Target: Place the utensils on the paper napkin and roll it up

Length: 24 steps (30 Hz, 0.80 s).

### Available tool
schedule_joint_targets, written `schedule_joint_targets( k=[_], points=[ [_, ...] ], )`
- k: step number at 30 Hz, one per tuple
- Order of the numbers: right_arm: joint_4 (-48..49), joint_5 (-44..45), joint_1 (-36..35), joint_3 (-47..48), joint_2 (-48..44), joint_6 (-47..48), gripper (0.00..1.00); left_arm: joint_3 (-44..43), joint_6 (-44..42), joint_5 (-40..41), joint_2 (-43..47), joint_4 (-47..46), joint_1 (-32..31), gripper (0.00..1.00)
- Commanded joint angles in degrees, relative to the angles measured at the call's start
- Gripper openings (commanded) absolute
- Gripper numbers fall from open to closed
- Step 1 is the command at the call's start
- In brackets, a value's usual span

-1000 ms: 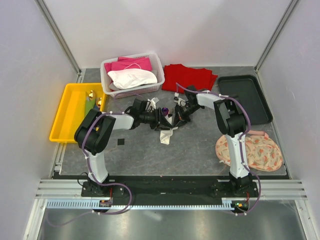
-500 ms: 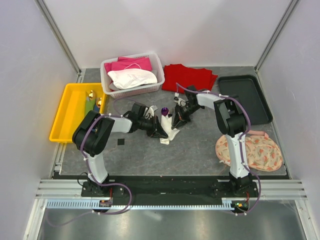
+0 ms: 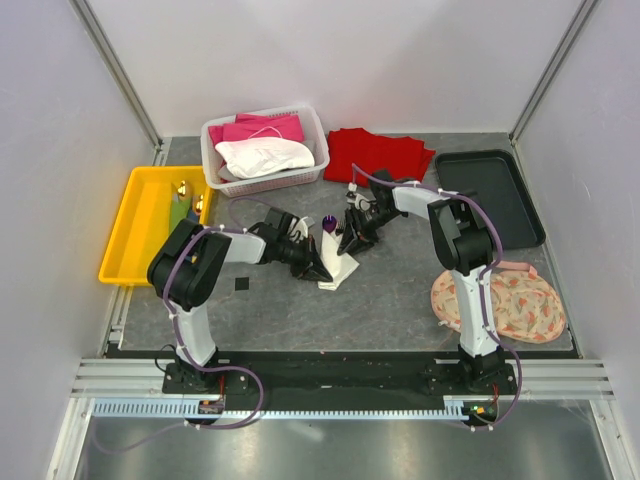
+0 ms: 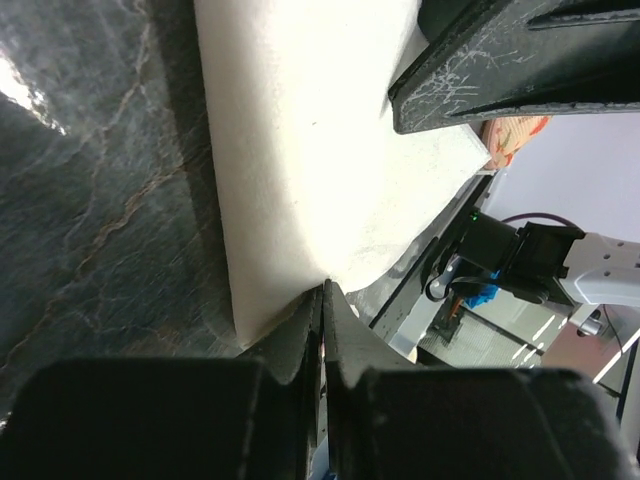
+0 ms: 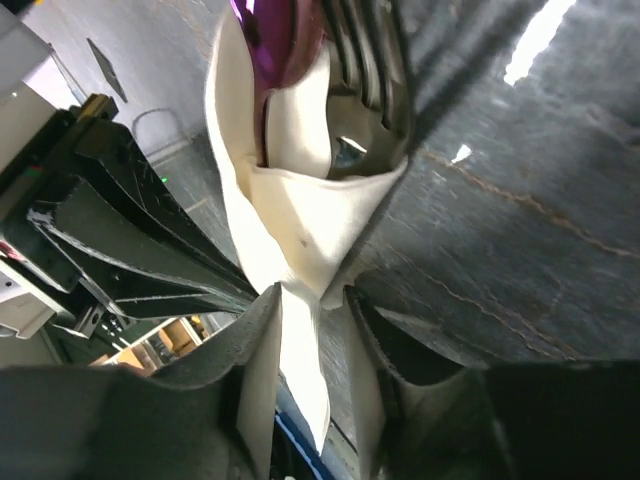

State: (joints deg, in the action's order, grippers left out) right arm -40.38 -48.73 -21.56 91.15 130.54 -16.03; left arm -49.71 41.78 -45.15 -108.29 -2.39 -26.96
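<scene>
The off-white paper napkin (image 3: 340,268) lies mid-table, wrapped round a purple utensil (image 3: 328,222) whose end sticks out at the far side. In the right wrist view the napkin (image 5: 300,230) forms a pocket holding the purple utensil (image 5: 280,40) and a shiny fork (image 5: 370,60). My right gripper (image 3: 347,240) (image 5: 310,292) is narrowly open, with the napkin's tail between its fingers. My left gripper (image 3: 318,270) (image 4: 323,288) is shut, its tips pinching the napkin's (image 4: 310,150) near edge. Green utensils with gold ends (image 3: 183,205) lie in the yellow tray.
The yellow tray (image 3: 125,225) sits at the left. A white basket (image 3: 212,150) holds pink and white cloth. A red cloth (image 3: 378,152) and a black tray (image 3: 490,195) lie at the back right, a floral pad (image 3: 500,300) at the near right.
My left gripper has shifted toward the near side along the napkin. The napkin, crumpled before, now lies flatter and more folded over. My right gripper has barely moved.
</scene>
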Motion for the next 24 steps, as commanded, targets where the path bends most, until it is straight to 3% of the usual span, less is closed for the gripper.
schedule_joint_targets(
  k=[1,3,7,19,24],
  points=[
    [4.3,7.2,0.4,1.3,0.2,-0.1,0.41,-1.6,-5.3,3.8,-1.7,5.6,0.0,0.07],
    [4.3,7.4,0.5,2.2,0.9,-0.5,0.48,-2.0,-5.8,4.2,-1.9,6.0,-0.2,0.07],
    [4.3,8.2,0.0,3.9,1.9,-1.2,0.53,-2.8,-6.1,4.6,-2.4,6.5,-0.3,0.07],
    [2.2,11.6,-0.9,4.2,3.6,-0.8,0.45,-4.9,-5.9,4.7,-2.9,6.8,-0.3,0.06],
    [1.4,15.4,-2.4,4.1,3.3,-2.0,0.58,-5.2,-5.8,4.9,-3.2,6.9,-0.3,0.06]
  ],
)
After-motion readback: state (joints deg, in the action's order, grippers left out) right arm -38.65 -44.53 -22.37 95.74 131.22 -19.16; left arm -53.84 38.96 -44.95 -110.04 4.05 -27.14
